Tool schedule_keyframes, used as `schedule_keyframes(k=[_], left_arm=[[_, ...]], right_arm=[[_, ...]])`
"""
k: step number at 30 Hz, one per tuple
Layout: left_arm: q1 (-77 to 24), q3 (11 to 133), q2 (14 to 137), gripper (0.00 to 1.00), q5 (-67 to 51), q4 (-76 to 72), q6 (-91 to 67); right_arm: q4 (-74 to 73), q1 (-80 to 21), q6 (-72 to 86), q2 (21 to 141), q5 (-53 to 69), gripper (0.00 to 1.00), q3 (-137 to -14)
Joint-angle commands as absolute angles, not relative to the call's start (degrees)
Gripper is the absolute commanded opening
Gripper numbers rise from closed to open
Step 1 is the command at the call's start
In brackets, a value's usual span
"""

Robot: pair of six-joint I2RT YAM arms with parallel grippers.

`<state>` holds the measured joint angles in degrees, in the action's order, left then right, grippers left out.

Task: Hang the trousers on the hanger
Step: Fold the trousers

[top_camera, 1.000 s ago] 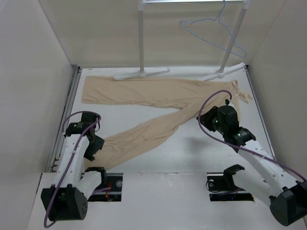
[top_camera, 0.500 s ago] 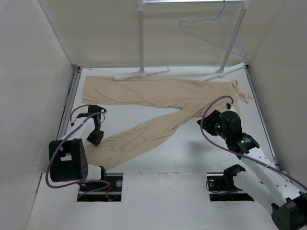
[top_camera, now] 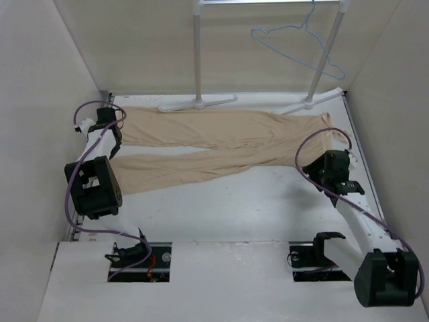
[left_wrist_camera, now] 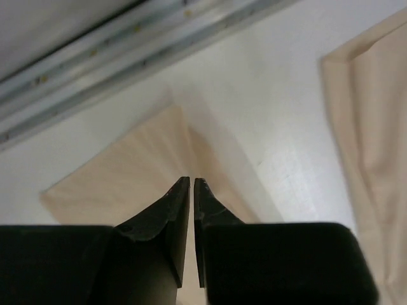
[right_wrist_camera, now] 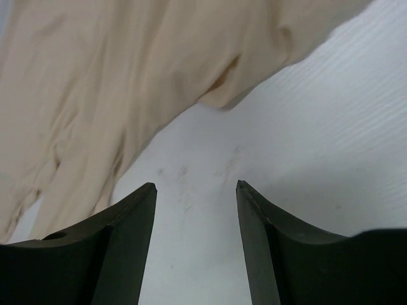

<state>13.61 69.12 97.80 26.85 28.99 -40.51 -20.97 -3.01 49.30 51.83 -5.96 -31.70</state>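
The nearer leg (top_camera: 181, 171) of the beige, thin-fabric trousers (top_camera: 228, 131) no longer runs slantwise toward the near left corner. It now lies almost parallel to the farther leg, its cuff at the left edge of the white table (top_camera: 255, 201). The left gripper (left_wrist_camera: 192, 181), a second ago close to the arm bases with its jaws apart, now sits over that cuff with its black fingertips drawn nearly together; whether cloth is pinched between them cannot be told. The right gripper (right_wrist_camera: 194, 184) has left the crotch of the trousers and is now further right, over bare table, with its jaws spread wider than before.
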Motion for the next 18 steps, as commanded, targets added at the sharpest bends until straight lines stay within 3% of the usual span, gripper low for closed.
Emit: schedule_keyframes(k=[1, 3, 6, 8, 13, 18], left_arm=[[14.19, 74.52, 100.10, 0.08, 33.21, 28.30, -36.39], [15.25, 77.24, 102.91, 0.14, 34.10, 27.78, -36.12], [15.60, 80.41, 105.81, 0.45, 30.25, 27.07, -36.21], [15.34, 78.77, 103.55, 0.58, 27.61, 26.46, -36.74], [13.23, 66.21, 87.84, 0.60, 27.68, 25.13, -41.21], [8.49, 54.42, 75.51, 0.51, 28.39, 30.40, -43.41]], right_arm=[[-19.43, 1.27, 49.13, 56.93, -10.63, 0.59, -32.43], [-16.89, 3.99, 49.57, 60.54, -11.86, 0.57, -32.78], [-14.86, 7.76, 49.75, 64.85, -14.05, 0.55, -33.92], [-14.07, 10.84, 49.66, 67.75, -15.64, 0.54, -34.54], [-8.45, 16.74, 50.35, 72.67, -13.98, 0.50, -35.51], [-5.45, 17.01, 52.03, 80.67, -13.36, 0.46, -40.51]])
